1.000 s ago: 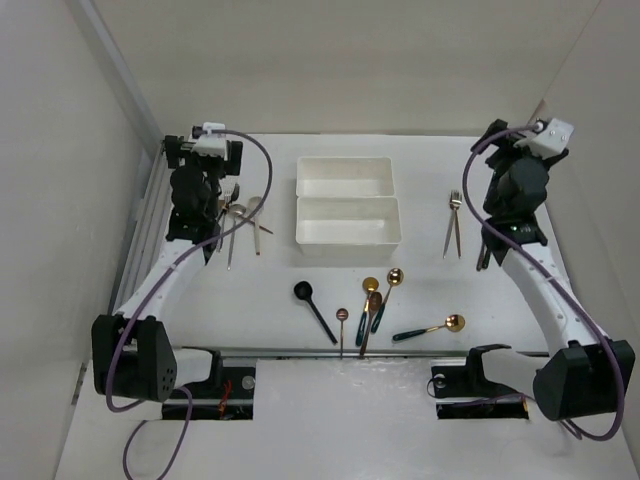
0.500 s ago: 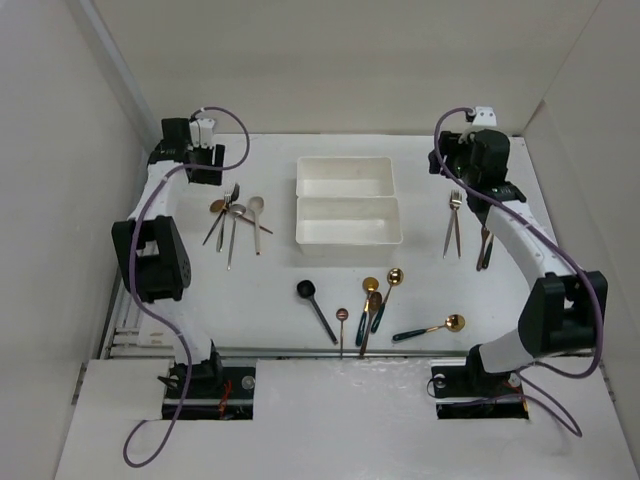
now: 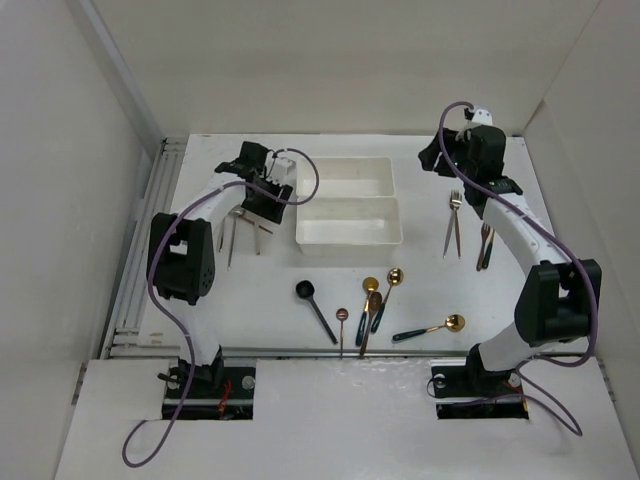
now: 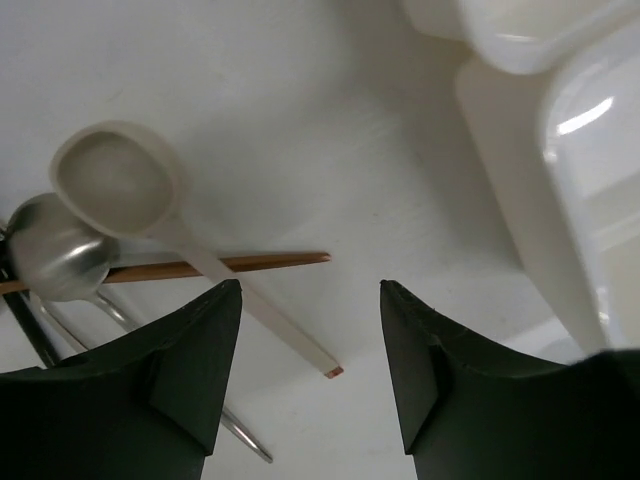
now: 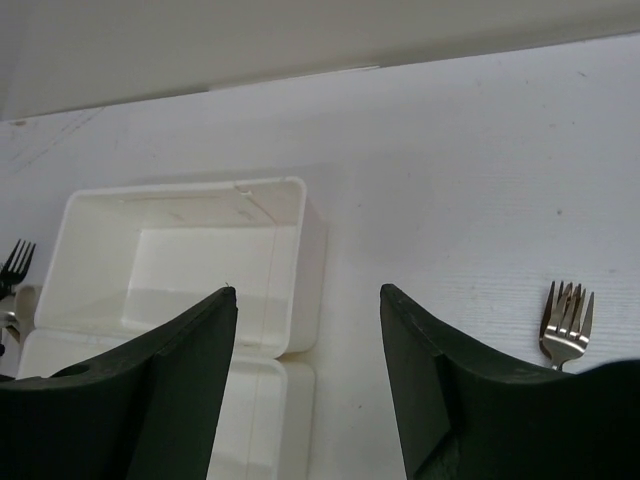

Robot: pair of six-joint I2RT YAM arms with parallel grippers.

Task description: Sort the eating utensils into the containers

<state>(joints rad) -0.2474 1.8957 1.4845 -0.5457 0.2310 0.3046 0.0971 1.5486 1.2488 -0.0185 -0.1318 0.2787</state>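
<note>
Two white bins sit side by side at mid-table, the far bin (image 3: pixel 345 161) and the near bin (image 3: pixel 348 238). My left gripper (image 3: pixel 270 192) is open and empty, low over the table between the bins and a pile of spoons and forks (image 3: pixel 236 215). In the left wrist view my gripper (image 4: pixel 310 290) hangs over a pale spoon (image 4: pixel 118 180), with a silver spoon (image 4: pixel 55 262) and a bin (image 4: pixel 520 170) nearby. My right gripper (image 3: pixel 432 160) is open and empty at the back right, to the right of the far bin (image 5: pixel 180 200) and near a silver fork (image 5: pixel 567 318).
Two forks (image 3: pixel 452 222) and a darker utensil (image 3: pixel 485 246) lie right of the bins. In front lie a black spoon (image 3: pixel 312 303), a small copper spoon (image 3: pixel 342 322), gold spoons (image 3: pixel 383 288) and a green-handled gold spoon (image 3: pixel 432 328). Walls enclose the table.
My left gripper has swung from the back left corner rightward to the spoons beside the bins. My right arm swung left toward the bins at the back right and has hardly moved in the last half second.
</note>
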